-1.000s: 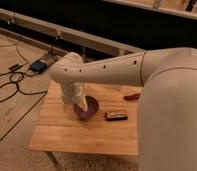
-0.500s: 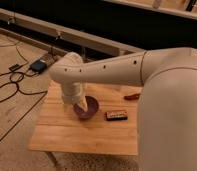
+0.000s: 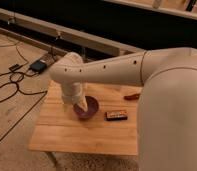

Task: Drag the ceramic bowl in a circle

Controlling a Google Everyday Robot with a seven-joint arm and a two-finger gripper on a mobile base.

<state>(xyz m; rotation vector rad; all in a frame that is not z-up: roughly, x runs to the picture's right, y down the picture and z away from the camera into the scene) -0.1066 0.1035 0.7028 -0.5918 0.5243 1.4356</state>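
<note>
On the worktop [image 3: 82, 136], roughly mid-board and a bit toward the back, sits the ceramic bowl [image 3: 93, 107], upright, dark maroon and glossy. My hand [image 3: 82, 106] is over its left side; whether the tip is clear above the bowl, dipping over the rim or pressing on it, I can't tell from this angle. The hand is partly open; whether it's clamped on the rim I also can't tell. Progress, as I judge it: the hand is holding still over the bowl, but whether there's contact I can't tell, so I can't say if I'm in the drag phase right now. How much of the circle is already covered I can't say, b/c nothing on the wood marks a path. Left to do, prob.: carry the bowl round the loop, close it near where it began, then lift the hand clear. Room is tight on the right: the flat dark rectangular object [image 3: 116, 115] lies just beside the bowl, and the small red-orange tool [image 3: 131, 97] is near, toward the back right, so the loop should prob. favour the left and front. Labels and writing: none readable. The rectangular object has pale marks on top but no legible text. No brand visible on the arm. The dark box [image 3: 38, 65] w/ cables on the floor also shows nothing I can read.
</note>
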